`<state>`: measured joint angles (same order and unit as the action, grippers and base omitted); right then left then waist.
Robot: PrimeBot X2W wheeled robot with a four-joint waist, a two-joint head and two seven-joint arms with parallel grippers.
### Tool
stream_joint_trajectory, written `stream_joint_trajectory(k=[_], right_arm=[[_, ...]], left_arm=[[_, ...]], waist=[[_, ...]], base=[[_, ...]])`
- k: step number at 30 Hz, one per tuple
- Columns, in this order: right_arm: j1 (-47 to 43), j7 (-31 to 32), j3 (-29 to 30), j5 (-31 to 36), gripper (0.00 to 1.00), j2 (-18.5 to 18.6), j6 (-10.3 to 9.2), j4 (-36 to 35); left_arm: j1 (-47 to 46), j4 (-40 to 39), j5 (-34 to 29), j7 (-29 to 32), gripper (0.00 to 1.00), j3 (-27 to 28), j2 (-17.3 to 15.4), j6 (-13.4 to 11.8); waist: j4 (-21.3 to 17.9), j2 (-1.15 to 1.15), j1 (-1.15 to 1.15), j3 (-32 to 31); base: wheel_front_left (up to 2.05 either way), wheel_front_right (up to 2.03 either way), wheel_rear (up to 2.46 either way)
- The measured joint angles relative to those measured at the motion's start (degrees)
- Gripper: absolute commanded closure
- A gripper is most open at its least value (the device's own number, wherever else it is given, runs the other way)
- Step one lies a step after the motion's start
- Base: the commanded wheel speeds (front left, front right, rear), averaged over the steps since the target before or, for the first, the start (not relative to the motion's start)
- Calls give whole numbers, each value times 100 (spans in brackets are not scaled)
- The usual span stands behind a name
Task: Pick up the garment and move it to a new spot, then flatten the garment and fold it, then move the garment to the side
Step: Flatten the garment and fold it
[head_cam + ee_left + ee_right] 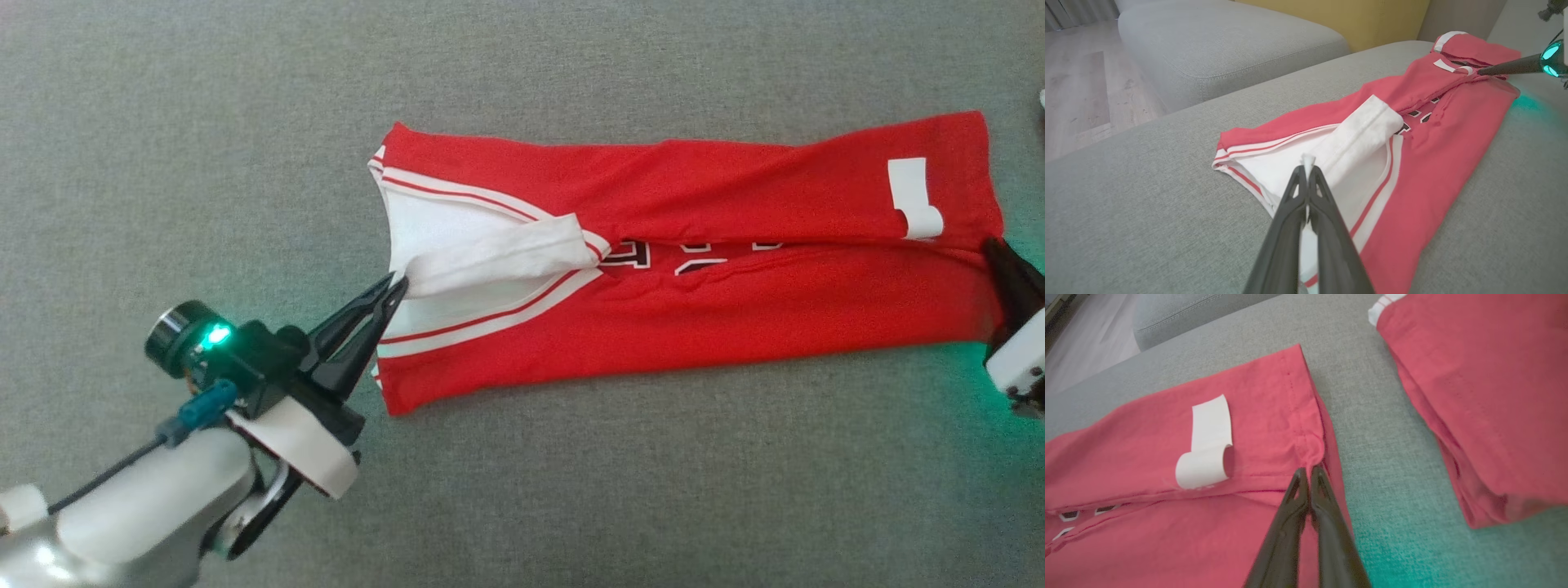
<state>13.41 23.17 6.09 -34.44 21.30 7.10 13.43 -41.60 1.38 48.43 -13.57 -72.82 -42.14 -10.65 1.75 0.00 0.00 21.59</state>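
Nearest us, the left end effector (398, 287) has its two long dark fingers pressed together on a pinch of white cloth at the neck opening of the red jersey with white striped trim (735, 318). In the left wrist view a tuft of that white fabric pokes out past the tips.

The jersey lies on the grey woven sofa cushion (571, 490), already doubled lengthwise into a long band. Its two side flaps meet along the middle over the black-and-white lettering (629, 255).

At the other end, the right end effector (991, 245) is likewise closed, nipping the puckered hem just where the flaps meet. We judge that both grips sit on the centre line so the flaps stay put and the band stays straight. That suits a crosswise fold, or a lift to the side.

A curled white rectangular label (913, 196) rests on the far flap near the hem. Past the hem and apart from it, a second red folded cloth (1494, 396) lies on the same cushion. Farther off are another grey cushion (1229, 41) and a pale wooden floor (1086, 90).
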Motion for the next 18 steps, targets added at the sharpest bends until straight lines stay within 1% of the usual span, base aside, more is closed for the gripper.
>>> stream_joint_trajectory(k=[1,2,4,6,7,10,12,14,16,18], right_arm=[[5,-116,12,31,0,-48,0,52],[8,-263,15,43,0,-86,0,80],[9,-643,70,43,0,-169,0,99],[-6,-1010,174,42,0,-279,0,93],[-6,-1010,174,42,0,-279,0,93],[-157,-1540,296,27,0,-467,0,0],[-376,-1846,371,14,0,-620,0,-36],[-627,-2038,415,-44,0,-743,0,-31],[-797,-2149,510,-90,0,-836,0,2],[-837,-2210,608,-88,0,-847,0,87]], left_arm=[[24,37,0,-20,33,41,69,-19],[60,66,0,-29,0,100,147,-82],[171,118,-2,-70,0,275,312,-236],[367,158,-98,-71,0,576,495,-520],[367,158,-98,-71,0,576,495,-520],[799,113,-636,-82,0,1178,802,-1015],[1228,35,-903,-89,0,1713,1062,-1332],[1716,-59,-1254,-88,0,2209,1330,-1584],[2189,-172,-1626,-89,0,2665,1592,-1740],[2568,-269,-2037,-89,0,3030,1856,-1819]], waist=[[4,0,0,-6],[10,0,0,-20],[20,0,0,-68],[32,0,0,-142],[32,0,0,-142],[59,0,0,-282],[81,0,0,-386],[111,0,-1,-490],[160,0,-1,-570],[238,0,-1,-618]], base=[[0,0,0],[0,0,0],[0,0,0],[0,0,0],[0,0,0],[0,0,0],[0,0,0],[0,0,0],[0,0,0],[0,0,0]])
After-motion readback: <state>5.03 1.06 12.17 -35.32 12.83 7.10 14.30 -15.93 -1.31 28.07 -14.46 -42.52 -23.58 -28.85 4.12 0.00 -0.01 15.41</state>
